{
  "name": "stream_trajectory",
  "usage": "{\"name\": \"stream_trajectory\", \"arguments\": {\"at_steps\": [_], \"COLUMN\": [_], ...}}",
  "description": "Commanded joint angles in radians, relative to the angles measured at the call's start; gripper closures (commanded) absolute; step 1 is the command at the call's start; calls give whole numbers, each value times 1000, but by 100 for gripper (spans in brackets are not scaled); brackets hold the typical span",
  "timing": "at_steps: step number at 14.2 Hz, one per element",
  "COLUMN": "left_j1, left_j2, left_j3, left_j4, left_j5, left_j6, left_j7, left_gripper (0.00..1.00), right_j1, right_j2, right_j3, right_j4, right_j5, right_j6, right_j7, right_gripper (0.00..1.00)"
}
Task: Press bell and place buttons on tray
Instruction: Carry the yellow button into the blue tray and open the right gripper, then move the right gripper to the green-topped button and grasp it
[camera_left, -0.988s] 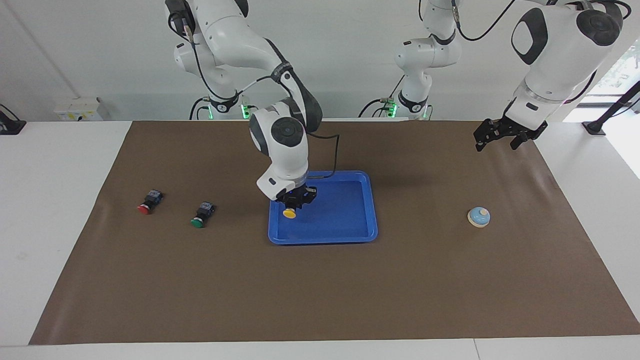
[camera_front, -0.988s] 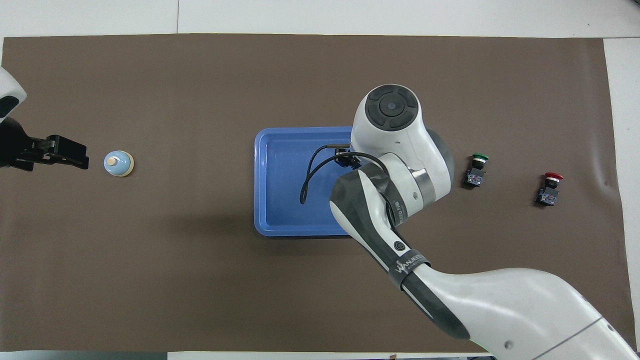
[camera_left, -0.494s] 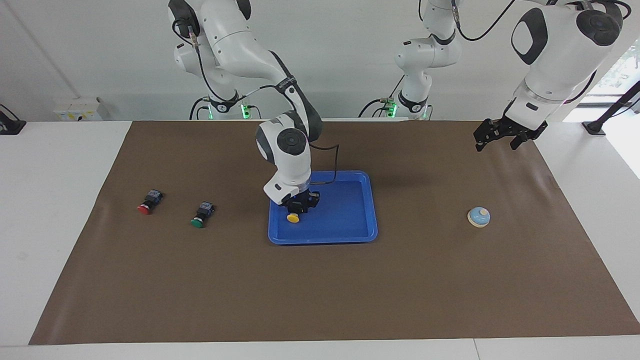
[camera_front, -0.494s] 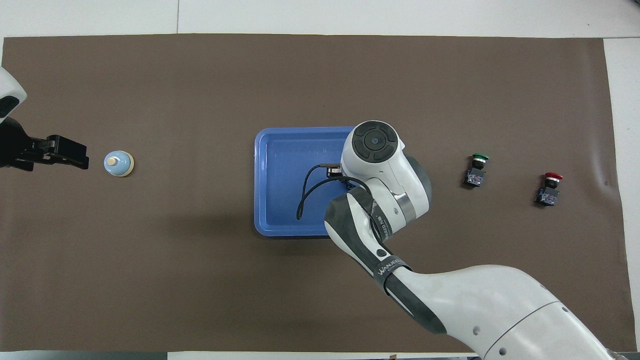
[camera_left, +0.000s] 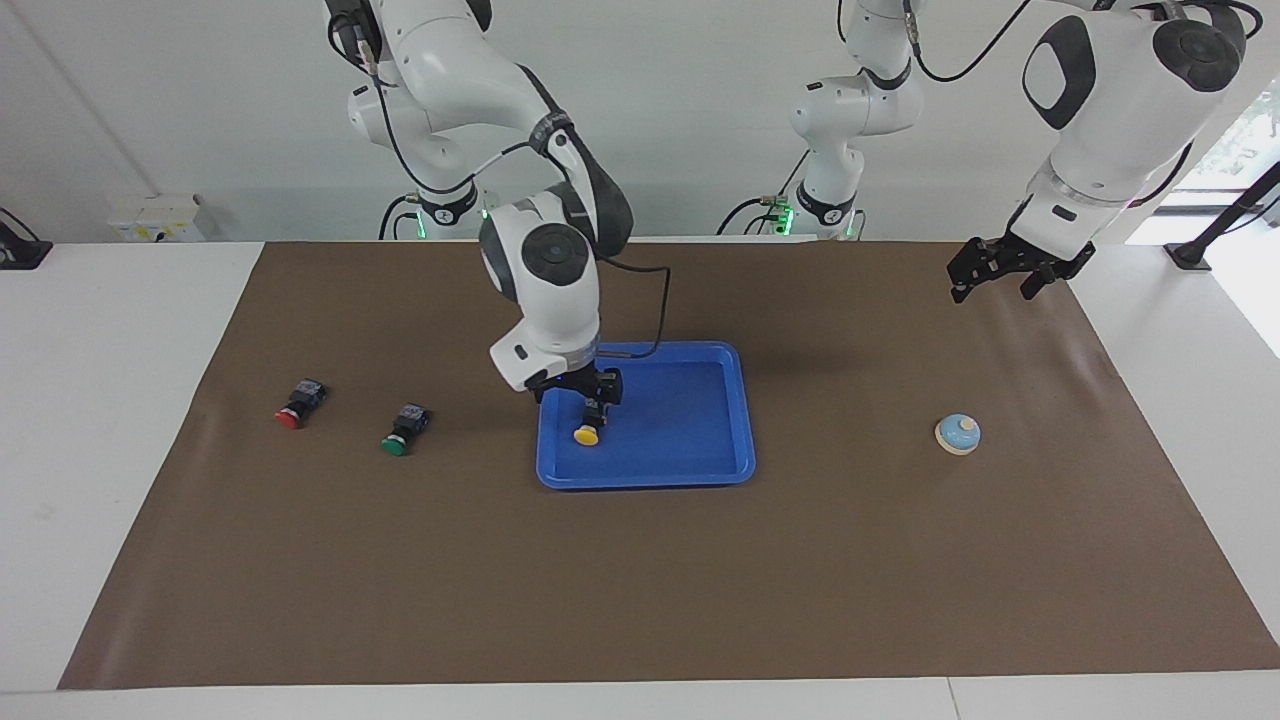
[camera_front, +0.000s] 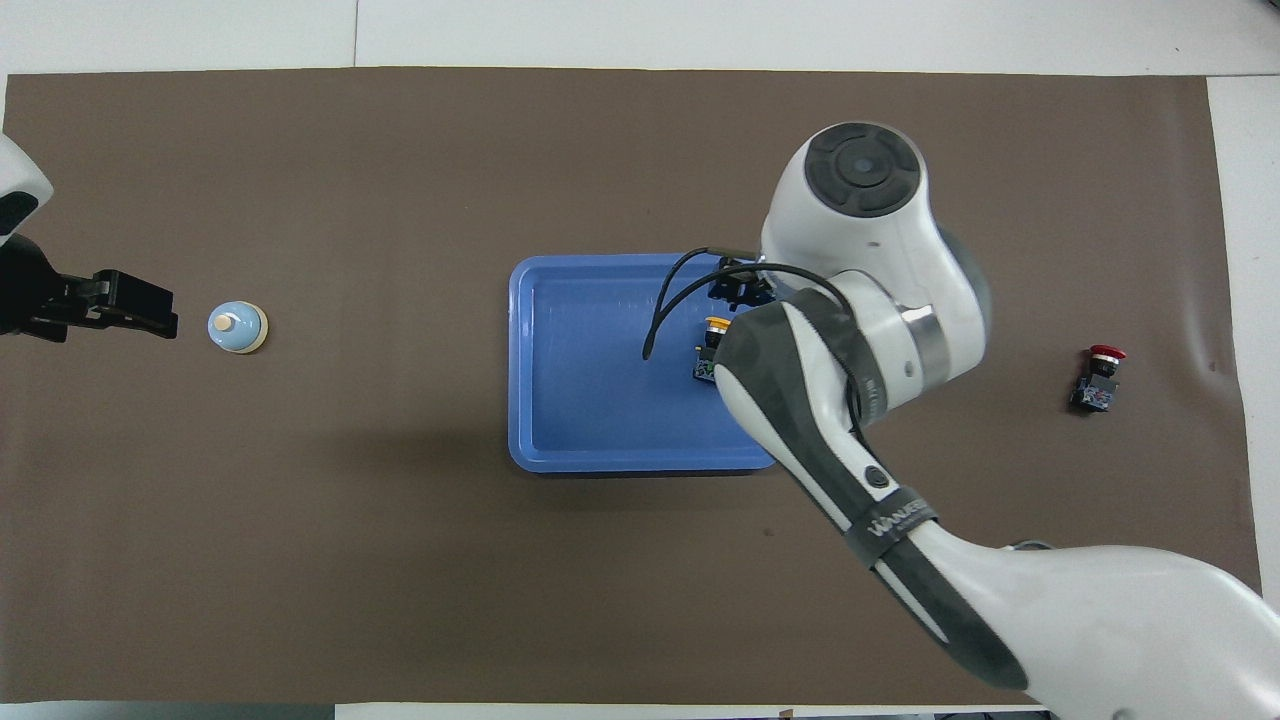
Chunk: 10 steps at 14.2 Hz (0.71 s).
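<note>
Read the facing view as a clock dial centred on the tray. The brown mat (camera_left: 640, 580) covered nearly the whole table, and the blue tray (camera_left: 700, 470) sat in the middle of it.

The right arm came in from eleven o'clock, and the right gripper (camera_left: 580, 392) hung low over the tray's nine o'clock side. Its fingers were spread apart with nothing clamped between them. Just under it lay the yellow button (camera_left: 587, 430), down on the tray floor on its side, cap pointing to six o'clock.

Out at two o'clock the left arm waited. The left gripper (camera_left: 993, 290) was up in the air over the mat's edge, fingers apart and empty.

The bell (camera_left: 958, 434) sat on the mat at three o'clock, well apart from the tray.

At nine o'clock the green button (camera_left: 404, 428) lay on the mat near the tray. The red button (camera_left: 297, 403) lay further out on the same line, toward the right arm's end of the table.
</note>
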Motion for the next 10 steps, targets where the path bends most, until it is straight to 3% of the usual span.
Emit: {"name": "stream_trajectory", "arguments": {"at_steps": [1, 4, 7, 10], "left_j1": [1, 1, 1, 1], "left_j2": [-17, -17, -17, -17], "left_j3": [4, 4, 4, 4], "left_j4": [-10, -10, -10, -10], "left_j5": [-1, -1, -1, -1], "left_j6": [0, 0, 0, 0], "left_j7": [6, 6, 6, 6], "left_gripper": [0, 0, 0, 0], "right_j1": [-119, -231, -319, -340], "right_j2": [-43, -73, -127, -125], "right_j3": [7, 6, 6, 6], "right_j4": [-26, -127, -345, -446], "right_j5": [-12, -48, -62, -62], "right_j6": [-46, 13, 260, 398], "right_j7": [-126, -233, -308, -305], "right_gripper": [0, 0, 0, 0]}}
